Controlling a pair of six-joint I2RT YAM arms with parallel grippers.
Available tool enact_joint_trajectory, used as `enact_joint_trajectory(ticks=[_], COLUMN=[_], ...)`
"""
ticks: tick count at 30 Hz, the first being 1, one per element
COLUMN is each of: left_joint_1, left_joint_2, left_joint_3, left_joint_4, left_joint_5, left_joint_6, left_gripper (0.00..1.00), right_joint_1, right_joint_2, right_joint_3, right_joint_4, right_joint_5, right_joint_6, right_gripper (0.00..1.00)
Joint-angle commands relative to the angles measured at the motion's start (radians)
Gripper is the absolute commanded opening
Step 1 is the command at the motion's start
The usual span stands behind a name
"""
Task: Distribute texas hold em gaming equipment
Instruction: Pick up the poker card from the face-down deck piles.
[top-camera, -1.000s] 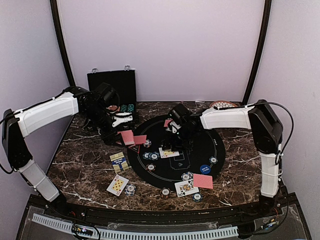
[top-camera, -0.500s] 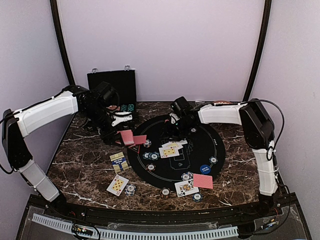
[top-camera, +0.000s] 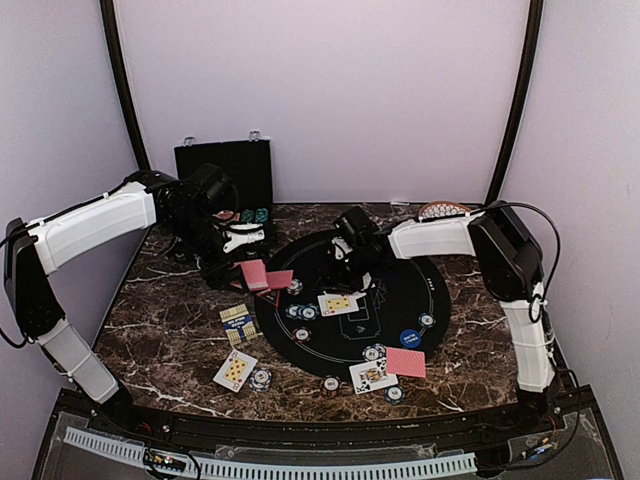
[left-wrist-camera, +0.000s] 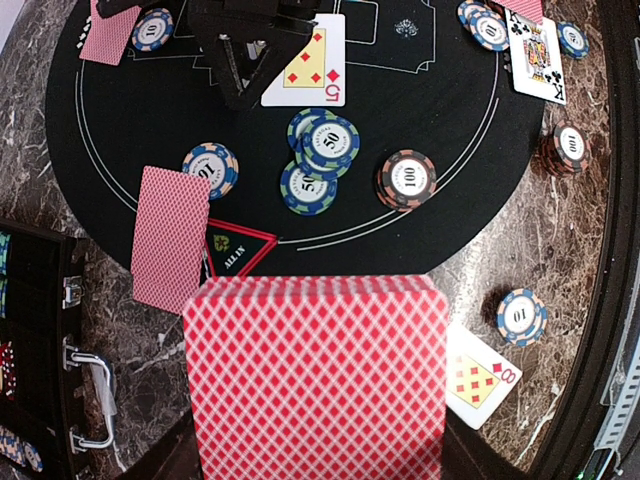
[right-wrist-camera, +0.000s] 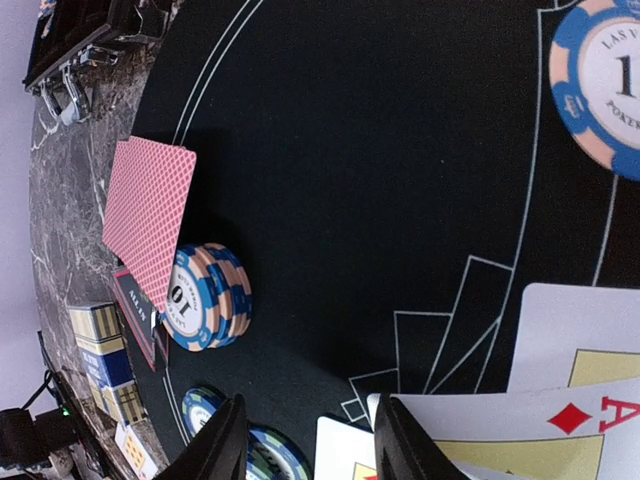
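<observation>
My left gripper (top-camera: 240, 262) is shut on a deck of red-backed cards (left-wrist-camera: 315, 380) at the mat's left edge; the deck hides its fingers. My right gripper (right-wrist-camera: 312, 445) hangs open, low over the black round mat (top-camera: 400, 285), with only a card corner on the mat below the gap. A five of diamonds (left-wrist-camera: 305, 62) lies face up beside it, and an ace of diamonds (right-wrist-camera: 540, 420) shows at the frame's edge. One face-down card (left-wrist-camera: 170, 237) rests by a stack of blue 10 chips (right-wrist-camera: 205, 297). Blue 50 chips (left-wrist-camera: 322, 135) and a 100 chip (left-wrist-camera: 407, 178) sit mid-mat.
The open black chip case (top-camera: 225, 175) stands at the back left, a patterned plate (top-camera: 445, 210) at the back right. A card box (top-camera: 238, 323), a blue button disc (top-camera: 410, 338), and more face-up cards and chips lie along the mat's near edge.
My right gripper has moved toward the face-up cards and come down slightly, close above the mat. The left arm and its deck have not moved.
</observation>
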Motion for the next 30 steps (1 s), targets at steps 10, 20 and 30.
enact_joint_trajectory(ticks=[10, 20, 30], left_joint_1=[0.006, 0.006, 0.006], left_joint_2=[-0.005, 0.002, -0.005], left_joint_3=[0.042, 0.059, 0.054], left_joint_4=[-0.019, -0.008, 0.023], left_joint_5=[0.011, 0.014, 0.034], left_joint_6=[0.005, 0.004, -0.011], left_gripper=[0.00, 0.00, 0.00], right_joint_1=[-0.005, -0.005, 0.012], right_joint_2=[-0.113, -0.240, -0.257], right_joint_3=[-0.147, -0.114, -0.216], right_joint_4=[-0.005, 0.118, 0.560], right_joint_5=[0.070, -0.105, -0.440], right_joint_6=[-0.014, 0.075, 0.371], right_gripper=[0.44, 0.68, 0.85])
